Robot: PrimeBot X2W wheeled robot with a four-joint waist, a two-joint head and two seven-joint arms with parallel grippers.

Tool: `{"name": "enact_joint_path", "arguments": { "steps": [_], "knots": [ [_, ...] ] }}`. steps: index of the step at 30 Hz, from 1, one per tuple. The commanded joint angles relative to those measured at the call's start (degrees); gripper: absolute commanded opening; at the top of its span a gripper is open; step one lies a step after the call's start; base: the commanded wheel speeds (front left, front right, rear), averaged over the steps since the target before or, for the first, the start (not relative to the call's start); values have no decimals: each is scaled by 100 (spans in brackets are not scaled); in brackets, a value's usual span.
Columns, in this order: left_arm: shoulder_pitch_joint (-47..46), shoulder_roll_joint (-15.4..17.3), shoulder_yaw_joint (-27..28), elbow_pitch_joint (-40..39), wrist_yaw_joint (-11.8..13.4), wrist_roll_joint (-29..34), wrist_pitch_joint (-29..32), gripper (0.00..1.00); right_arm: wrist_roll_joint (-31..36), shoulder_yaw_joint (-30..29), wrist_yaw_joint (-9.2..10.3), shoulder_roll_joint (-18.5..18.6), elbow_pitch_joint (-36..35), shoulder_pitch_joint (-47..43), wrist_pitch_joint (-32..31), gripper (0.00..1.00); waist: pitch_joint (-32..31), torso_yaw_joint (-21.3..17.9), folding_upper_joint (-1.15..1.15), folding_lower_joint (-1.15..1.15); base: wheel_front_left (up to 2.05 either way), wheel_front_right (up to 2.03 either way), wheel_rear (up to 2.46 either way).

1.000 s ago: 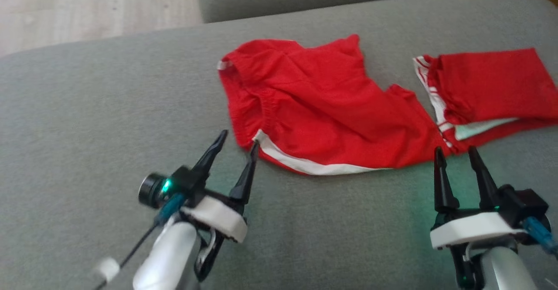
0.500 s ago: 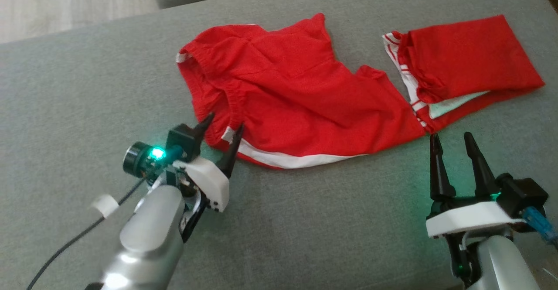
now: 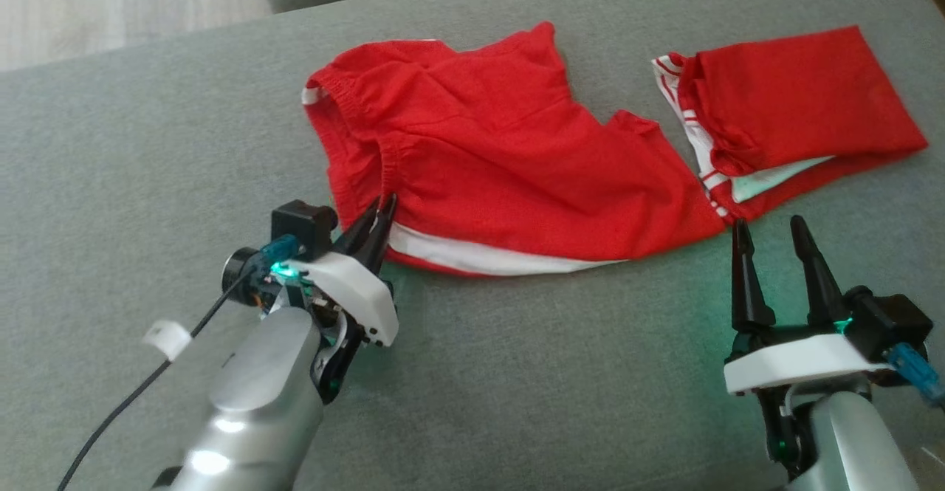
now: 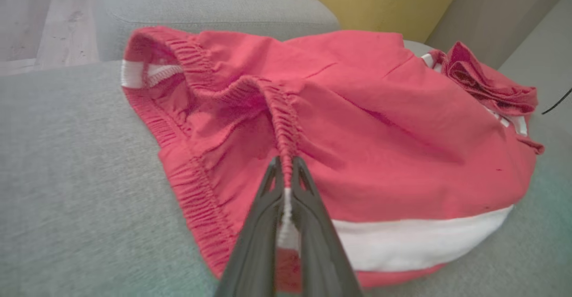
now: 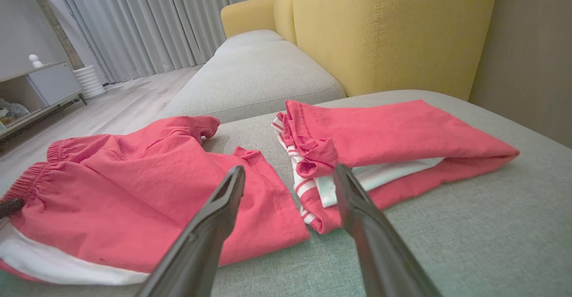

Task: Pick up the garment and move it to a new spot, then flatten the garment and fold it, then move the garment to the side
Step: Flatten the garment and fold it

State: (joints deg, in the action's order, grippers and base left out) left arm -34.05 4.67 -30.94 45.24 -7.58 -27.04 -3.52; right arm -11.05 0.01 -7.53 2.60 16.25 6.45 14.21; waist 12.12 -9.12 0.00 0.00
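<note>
Change: the left gripper point(image 3: 378, 210) was spread wide around the near waist corner a moment ago; now it is pinched shut there
Left hold: its fingers point(image 4: 257, 234) clamp the gathered waistband point(image 4: 282, 123) of the red shorts point(image 3: 509, 166), where the white stripe point(image 3: 480, 256) begins; a ridge of cloth rises from between them
Right gripper point(image 3: 768, 229): fingers wide as before, holding nothing; poised just short of the shorts' near leg corner
Garment: the shorts lie rumpled mid-way across the grey sofa cushion point(image 3: 517, 380); not lifted yet
Neighbour: a folded red garment point(image 3: 801, 100) lies just beside the shorts, on the robot's right
Meaning: one side of the pick-up grasp looks made; the right side likely has to take the leg corner without catching the folded piece; lifting on one grip alone would probably let the shorts hang bunched
</note>
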Motion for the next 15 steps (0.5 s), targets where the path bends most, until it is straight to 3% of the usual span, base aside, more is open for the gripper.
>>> {"name": "enact_joint_path", "arguments": {
  "steps": [1, 15],
  "knots": [
    [-274, 142, 153, -120, 10, -93, -169, 0, 49, 106, 4, 28, -143, 145, 78, 100, -44, 84, 0, 0, 0, 0, 0],
    [178, 433, 173, -150, 18, -396, -936, 0, 265, 101, 4, 28, -14, 42, 79, 100, -293, 780, 0, 0, 0, 0, 0]
  ]
}}
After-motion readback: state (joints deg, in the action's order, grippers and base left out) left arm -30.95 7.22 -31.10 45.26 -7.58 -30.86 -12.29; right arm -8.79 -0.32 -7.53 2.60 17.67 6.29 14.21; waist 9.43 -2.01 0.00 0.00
